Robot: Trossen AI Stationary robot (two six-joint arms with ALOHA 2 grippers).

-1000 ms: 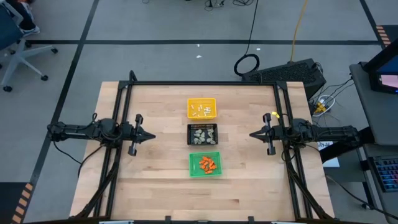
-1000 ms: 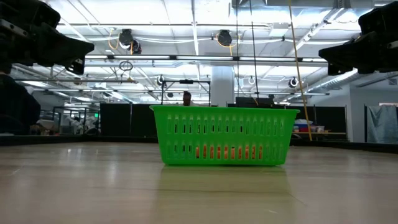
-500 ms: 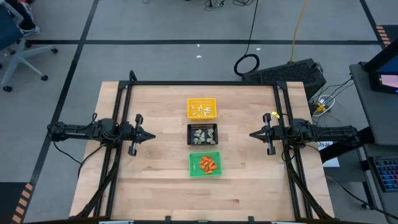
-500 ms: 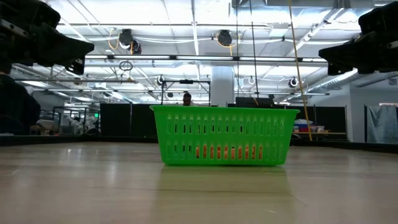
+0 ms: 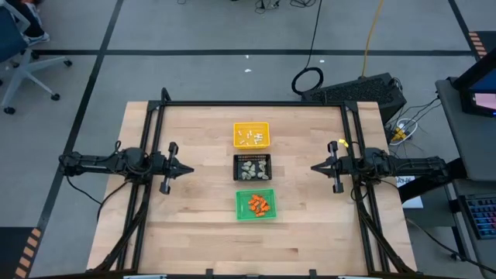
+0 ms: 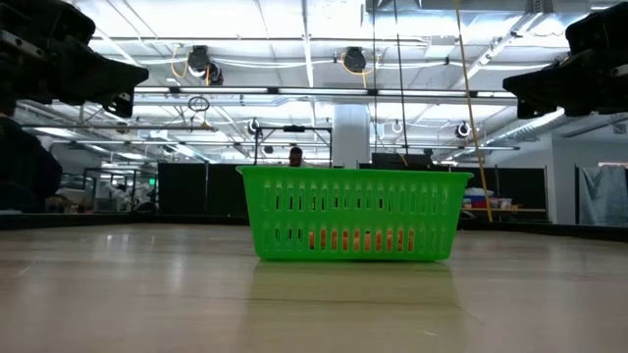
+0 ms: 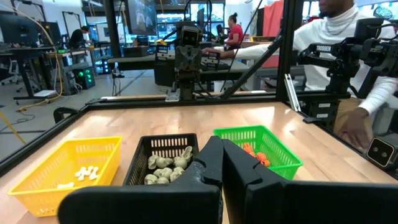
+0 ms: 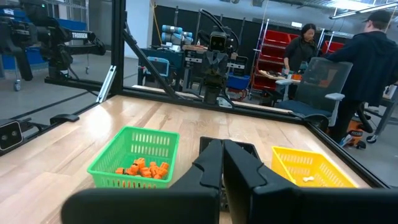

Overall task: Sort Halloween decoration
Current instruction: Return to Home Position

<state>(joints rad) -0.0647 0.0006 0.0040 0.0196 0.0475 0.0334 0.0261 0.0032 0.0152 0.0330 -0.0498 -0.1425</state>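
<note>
Three small trays stand in a row down the table's middle. The yellow tray (image 5: 251, 134), farthest back, holds thin white sticks (image 7: 85, 173). The black tray (image 5: 253, 167) in the middle holds beige-grey lumps (image 7: 166, 164). The green tray (image 5: 256, 204), nearest, holds orange bits (image 8: 142, 168). My left gripper (image 5: 191, 168) hovers level at the table's left, shut, pointing at the black tray. My right gripper (image 5: 313, 167) hovers level at the right, shut, facing it. Both hold nothing.
A black frame (image 5: 248, 104) runs along the table's far edge and down both sides. Bare wood lies between each gripper and the trays and along the near edge. People (image 7: 336, 37) stand and sit in the room beyond the table.
</note>
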